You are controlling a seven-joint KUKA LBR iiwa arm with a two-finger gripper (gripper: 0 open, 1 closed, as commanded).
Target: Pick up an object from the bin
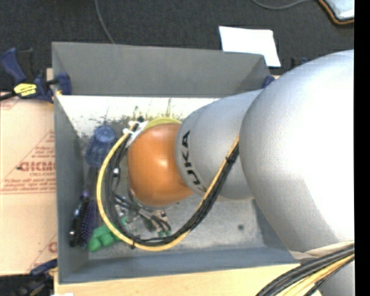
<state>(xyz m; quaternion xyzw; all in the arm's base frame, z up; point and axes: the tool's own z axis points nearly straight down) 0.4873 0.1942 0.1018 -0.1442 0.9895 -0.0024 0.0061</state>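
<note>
Closest to my camera is the arm's broad grey link (296,147), stretched across from 3 o'clock and covering much of the grey bin (154,73). Its orange wrist cover (154,165) sits near the bin's middle, looped by a yellow cable (105,165). Just below the cover, toward 7 o'clock, I make out the gripper (140,219) low over the bin floor, but whether it is open or closed I cannot tell.

Nearest to it are a green block (102,238) at its 8 o'clock, a dark bristly brush-like thing (83,217) at its 9 o'clock against the wall, and a blue translucent bottle-like thing (100,143) at its 11 o'clock.

I judge this to be the reach-or-grasp step, with nothing visibly held. Next I'd want closure confirmed on one thing, then a straight lift clear of the wall.
</note>
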